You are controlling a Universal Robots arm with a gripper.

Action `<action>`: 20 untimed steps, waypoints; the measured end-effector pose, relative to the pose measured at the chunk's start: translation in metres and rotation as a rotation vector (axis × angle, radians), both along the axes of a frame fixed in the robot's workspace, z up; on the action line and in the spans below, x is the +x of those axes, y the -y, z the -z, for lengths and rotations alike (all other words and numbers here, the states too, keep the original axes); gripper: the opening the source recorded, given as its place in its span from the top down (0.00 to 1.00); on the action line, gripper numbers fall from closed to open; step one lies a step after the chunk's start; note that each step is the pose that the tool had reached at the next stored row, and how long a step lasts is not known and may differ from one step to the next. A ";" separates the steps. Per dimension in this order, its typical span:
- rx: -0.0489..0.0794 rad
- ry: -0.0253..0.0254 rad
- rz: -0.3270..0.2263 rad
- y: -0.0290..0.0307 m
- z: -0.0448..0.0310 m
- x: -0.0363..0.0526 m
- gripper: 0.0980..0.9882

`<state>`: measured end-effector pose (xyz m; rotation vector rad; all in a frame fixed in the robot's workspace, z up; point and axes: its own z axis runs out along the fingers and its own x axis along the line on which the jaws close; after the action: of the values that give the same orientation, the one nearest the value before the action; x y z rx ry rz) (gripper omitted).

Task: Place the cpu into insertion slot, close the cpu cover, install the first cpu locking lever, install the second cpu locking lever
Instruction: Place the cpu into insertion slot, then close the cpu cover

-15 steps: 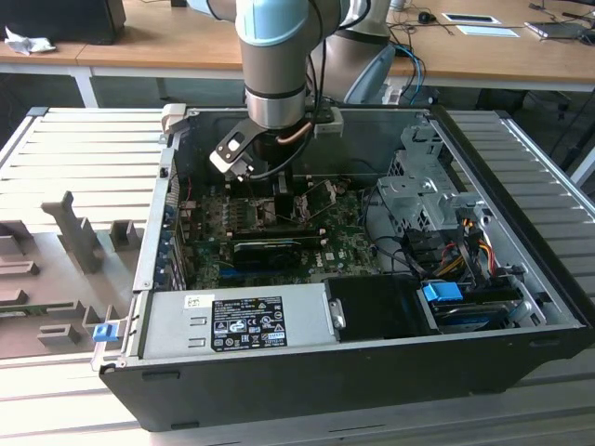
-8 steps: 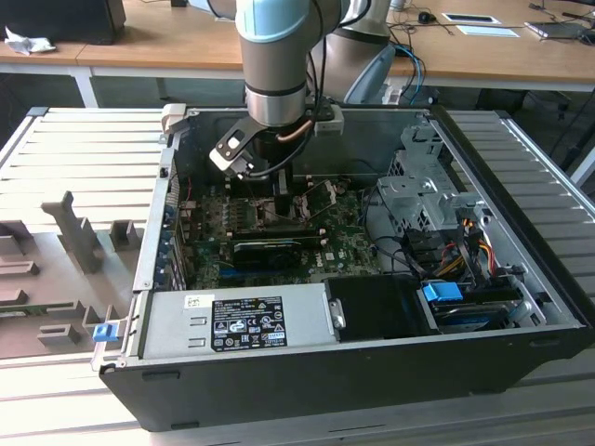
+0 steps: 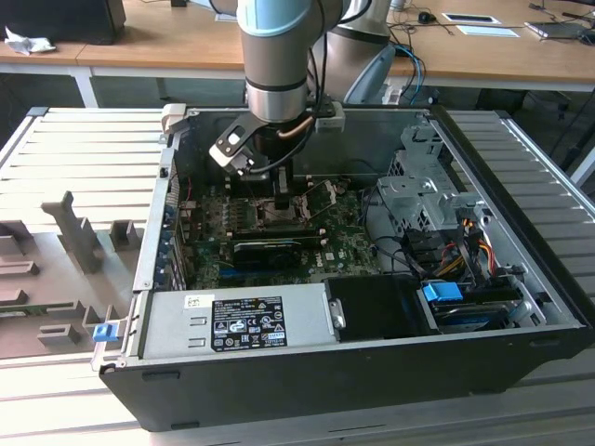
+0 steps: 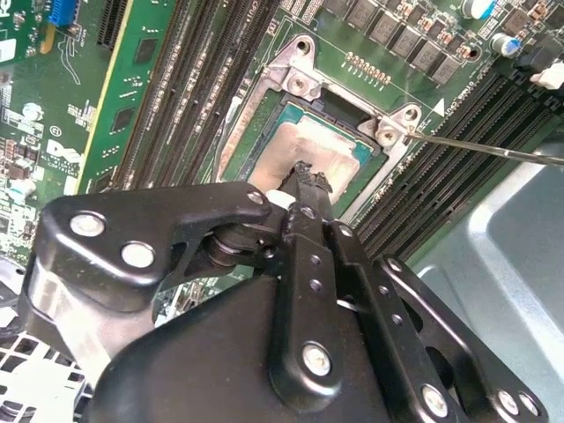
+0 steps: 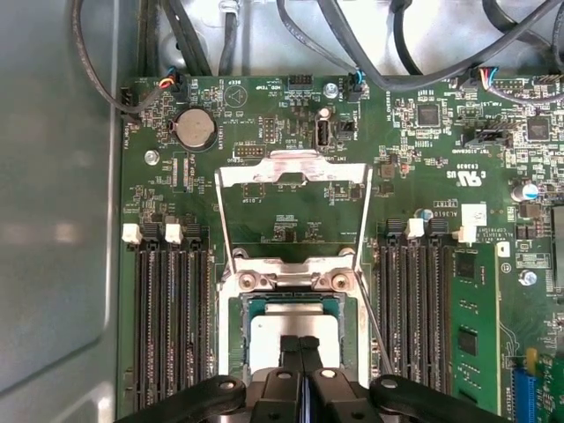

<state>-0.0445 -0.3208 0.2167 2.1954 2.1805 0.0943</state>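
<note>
Though partly covered by the fingers, the chip lies flat inside the socket, silvery top up. Gripper stands right over it, fingers pressed together, tips down on the chip's top in both wrist views. Cover frame tipped open, off the socket, hinged just beside it. Thin lever rod sticks out free past one socket corner. Memory slots flank both sides. All on a green board inside an open computer case.
</note>
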 end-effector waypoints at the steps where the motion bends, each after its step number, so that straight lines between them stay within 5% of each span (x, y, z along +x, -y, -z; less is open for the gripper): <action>1: 0.000 -0.0004 0.000 0.0000 -0.0005 0.0000 0.99; 20: 0.000 -0.0026 0.000 0.0005 -0.0109 0.0033 0.99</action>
<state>-0.0412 -0.3213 0.2276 2.1970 2.1816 0.0915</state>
